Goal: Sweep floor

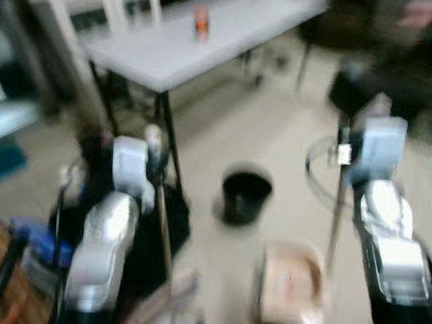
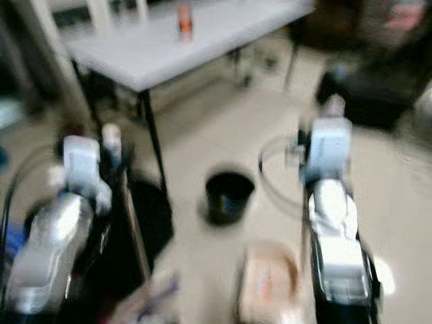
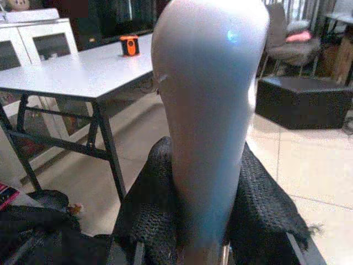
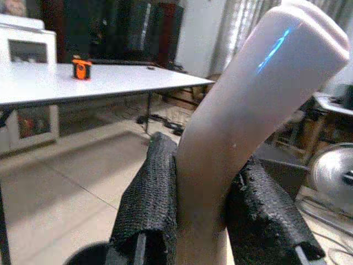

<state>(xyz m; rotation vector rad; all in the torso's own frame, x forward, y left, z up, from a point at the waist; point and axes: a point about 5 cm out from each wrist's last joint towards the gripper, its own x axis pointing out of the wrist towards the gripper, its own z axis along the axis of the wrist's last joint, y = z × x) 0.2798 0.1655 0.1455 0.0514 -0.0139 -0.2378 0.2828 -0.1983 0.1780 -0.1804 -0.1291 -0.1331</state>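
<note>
My left gripper [image 3: 205, 182] is shut on a white rounded handle [image 3: 209, 83] that stands up between its black mesh-covered fingers [image 3: 146, 199]. In the blurred left eye view that handle's thin brown pole [image 1: 163, 223] runs down beside my left arm. My right gripper [image 4: 203, 187] is shut on a second white handle [image 4: 259, 94], this one bent at its top. Its thin pole [image 1: 335, 229] drops to the floor beside my right arm. A beige, pan-like shape [image 1: 290, 283] lies on the floor between my arms, too blurred to identify.
A black bucket [image 1: 246, 194] stands on the pale tiled floor ahead. A white folding table [image 1: 169, 54] with an orange object [image 1: 200, 21] on it stands at the back left, its black legs [image 1: 169, 145] near my left arm. Dark furniture [image 3: 306, 102] and a fan [image 4: 331, 171] are on the right.
</note>
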